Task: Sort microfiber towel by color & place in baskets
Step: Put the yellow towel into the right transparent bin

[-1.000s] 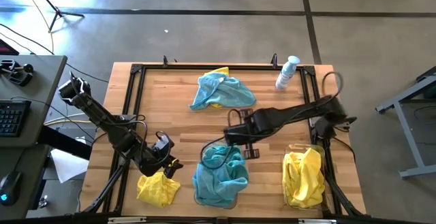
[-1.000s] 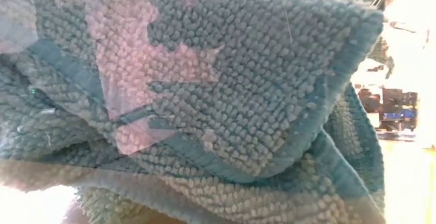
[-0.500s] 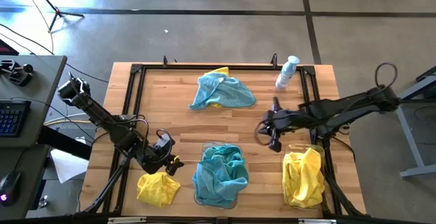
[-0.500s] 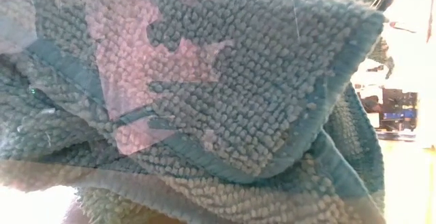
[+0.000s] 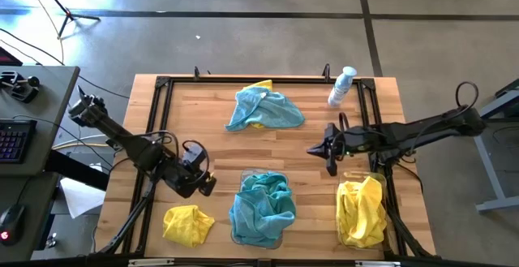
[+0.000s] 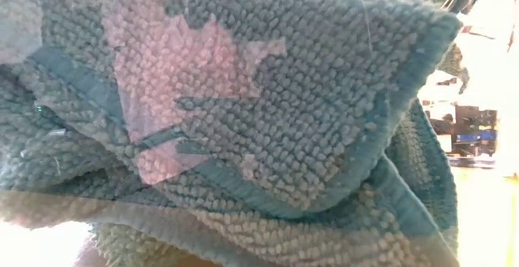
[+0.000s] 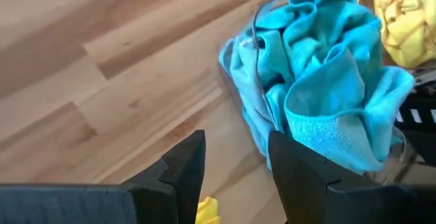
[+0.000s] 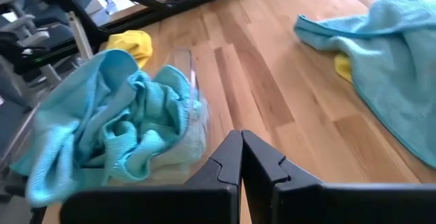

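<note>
Soft, light, floppy cloths here. Easy to squash, easy to snag on a bin edge, not breakable at all.

In the high view, lower left: one bunched yellow towel (image 5: 188, 224) on the bare wood, outside any bin. Just above it, toward the middle: the left gripper (image 5: 203, 184), fingers spread apart with nothing between them, as the left wrist view shows too. Probably the next cloth to move. Best to pinch it at the top of the bunch, on a thick fold, not at a thin loose corner. Likely to droop and swing once lifted, so better to lift high before crossing over a bin wall.

Bottom middle: the middle basket (image 5: 279, 176), clear plastic, stuffed with teal towels (image 5: 262, 208) puffing up over the rim. Bottom right: the right basket (image 5: 345, 177) holding yellow towels (image 5: 361, 210), also heaped high. Not much room left, so a gentle push down may be needed.

Upper middle of the table: a loose teal towel (image 5: 266, 110) spread out flat, with a bit of another yellow cloth (image 5: 261, 84) peeking out from under it. Two cloths stacked, so easy to grab both by mistake. Better to take the teal one by a raised wrinkle only.

Right of the middle: the right gripper (image 5: 313, 149), pinched tight on nothing, hanging over bare wood.

Low view: filled up close by teal cloth.

Upper right corner of the table: a spray bottle (image 5: 341, 86), not part of the job.
</note>
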`<state>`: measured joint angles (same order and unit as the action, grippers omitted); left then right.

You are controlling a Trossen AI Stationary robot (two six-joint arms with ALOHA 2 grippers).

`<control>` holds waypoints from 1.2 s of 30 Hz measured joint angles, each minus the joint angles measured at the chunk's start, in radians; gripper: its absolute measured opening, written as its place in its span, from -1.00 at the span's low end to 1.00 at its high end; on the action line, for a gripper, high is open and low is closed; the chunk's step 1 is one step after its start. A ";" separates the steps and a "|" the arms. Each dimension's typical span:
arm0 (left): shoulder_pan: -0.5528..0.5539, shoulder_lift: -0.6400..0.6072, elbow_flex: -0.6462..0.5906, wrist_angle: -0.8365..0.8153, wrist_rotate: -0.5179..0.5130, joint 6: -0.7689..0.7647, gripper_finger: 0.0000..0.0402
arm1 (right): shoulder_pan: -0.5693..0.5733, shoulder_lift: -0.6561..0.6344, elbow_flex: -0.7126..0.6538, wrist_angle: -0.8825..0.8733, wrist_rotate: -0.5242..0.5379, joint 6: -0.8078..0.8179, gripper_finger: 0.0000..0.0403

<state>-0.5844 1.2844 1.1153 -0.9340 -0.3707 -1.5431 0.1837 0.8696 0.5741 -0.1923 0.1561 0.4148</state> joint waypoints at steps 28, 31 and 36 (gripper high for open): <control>-0.109 0.406 0.098 -0.159 0.487 -0.463 -0.46 | -0.068 0.002 -0.007 -0.007 -0.059 -0.109 -1.00; -0.135 0.437 0.098 -0.135 0.519 -0.504 -0.46 | -0.068 0.002 -0.007 -0.014 -0.063 -0.103 -1.00; -0.168 0.489 0.098 -0.105 0.518 -0.549 -0.46 | -0.068 0.002 -0.007 -0.028 -0.087 -0.099 -1.00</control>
<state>-0.7527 1.7738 1.2137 -1.0386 0.1475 -2.0924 0.1154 0.8715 0.5667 -0.2205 0.0692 0.3163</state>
